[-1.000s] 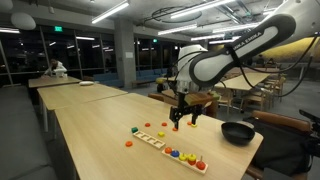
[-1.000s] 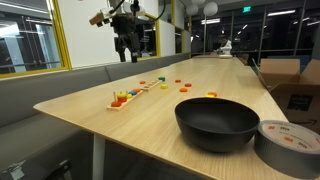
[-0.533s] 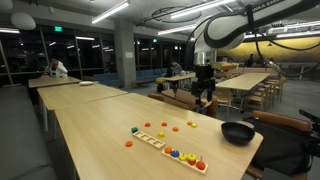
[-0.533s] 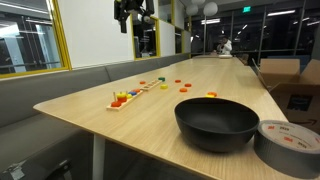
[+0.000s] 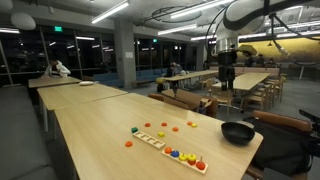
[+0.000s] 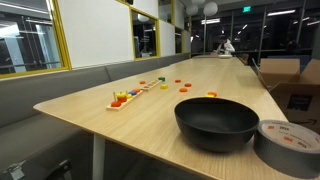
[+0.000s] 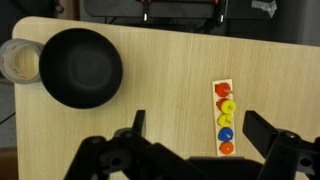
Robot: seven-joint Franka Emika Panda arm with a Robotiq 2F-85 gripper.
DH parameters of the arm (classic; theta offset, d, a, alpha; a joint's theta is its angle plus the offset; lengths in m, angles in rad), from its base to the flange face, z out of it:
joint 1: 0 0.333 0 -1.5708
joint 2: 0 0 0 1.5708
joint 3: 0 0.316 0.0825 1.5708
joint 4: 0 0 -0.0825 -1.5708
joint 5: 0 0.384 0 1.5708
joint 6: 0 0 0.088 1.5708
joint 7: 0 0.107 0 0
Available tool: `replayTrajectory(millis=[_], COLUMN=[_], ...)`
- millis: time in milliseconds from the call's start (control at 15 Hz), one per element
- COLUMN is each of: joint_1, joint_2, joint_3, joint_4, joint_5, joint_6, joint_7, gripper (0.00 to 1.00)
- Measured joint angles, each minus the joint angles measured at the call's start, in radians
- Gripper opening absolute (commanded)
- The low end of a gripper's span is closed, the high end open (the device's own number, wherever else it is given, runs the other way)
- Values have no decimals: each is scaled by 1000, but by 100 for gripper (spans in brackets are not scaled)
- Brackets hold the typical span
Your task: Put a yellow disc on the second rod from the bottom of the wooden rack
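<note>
While the hand (image 7: pixel 194 122) hangs open and empty high above the bench (image 7: pixel 165 95), the rack (image 7: pixel 226 118) lies apart from the bowl (image 7: pixel 80 67)

Wooden rack (image 5: pixel 155 141) flat on table (coloured discs along its whole length); yellow disc (image 6: pixel 164 86) loose nearby, flat.

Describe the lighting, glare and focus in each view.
In an exterior view the room is dim and the ceiling strip lights blow out white. In an exterior view the black bowl looms sharp up front; the wooden rack is tiny. In the wrist view the table is evenly lit; the open hand is a dark silhouette.
</note>
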Motion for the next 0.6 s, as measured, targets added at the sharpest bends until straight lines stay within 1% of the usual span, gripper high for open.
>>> replayTrajectory(millis=[200, 600], joint_1=[-28, -75], joint_2=[-46, -143], joint_3=[-37, -78], joint_4=[-7, -37], joint_5=[-14, -17], joint_6=[-22, -7], joint_7=[-46, -54], gripper=[100, 100])
